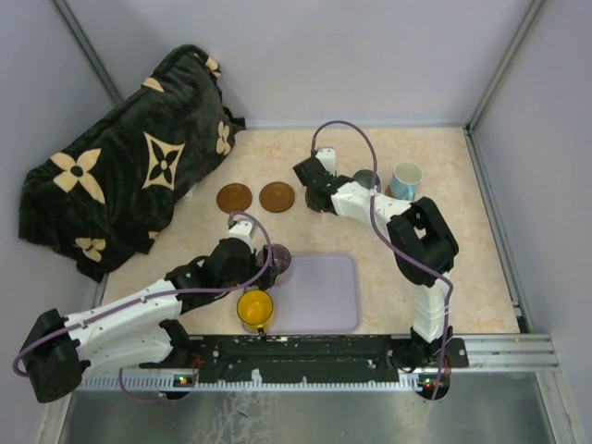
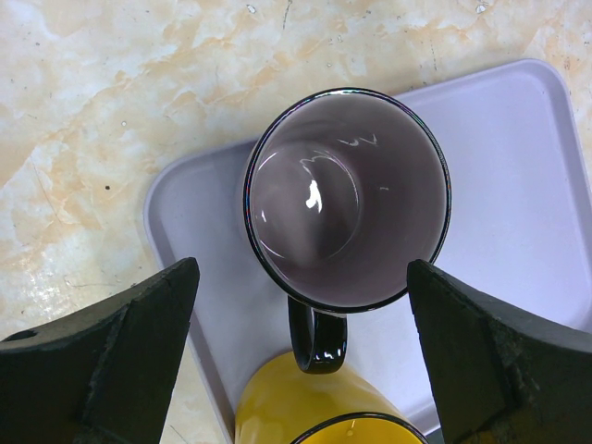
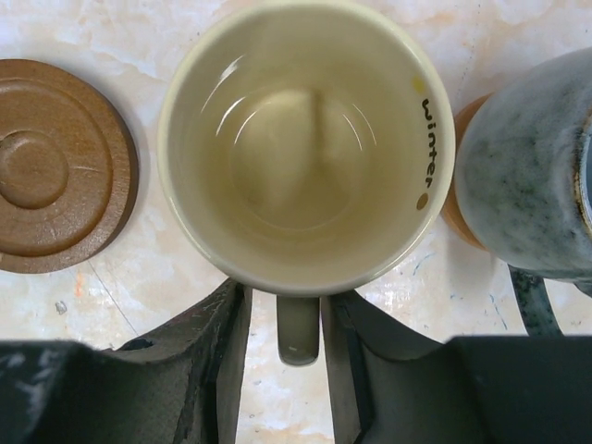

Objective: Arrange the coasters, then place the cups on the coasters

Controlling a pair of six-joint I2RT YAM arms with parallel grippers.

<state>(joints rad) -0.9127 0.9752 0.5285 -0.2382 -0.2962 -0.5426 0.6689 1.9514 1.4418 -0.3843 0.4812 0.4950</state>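
In the right wrist view the cream cup [image 3: 305,139] stands upright on the table, and what it stands on is hidden. My right gripper [image 3: 287,361] straddles its handle [image 3: 298,328], open, with a thin gap on each side. A dark brown coaster [image 3: 55,166] lies left of it. To the right, the grey-green cup [image 3: 523,166] rests on a lighter coaster [image 3: 460,222]. My left gripper [image 2: 301,287] hangs wide open over the purple-grey cup [image 2: 347,199] on the lavender tray [image 2: 518,166], with the yellow cup [image 2: 314,407] just in front of that cup's handle. Two coasters [image 1: 234,196] [image 1: 277,196] lie bare.
The white and blue cup [image 1: 405,178] stands at the far right beside the grey-green cup [image 1: 365,178]. A dark blanket [image 1: 129,166] with cream flowers covers the back left. Grey walls enclose the table on three sides.
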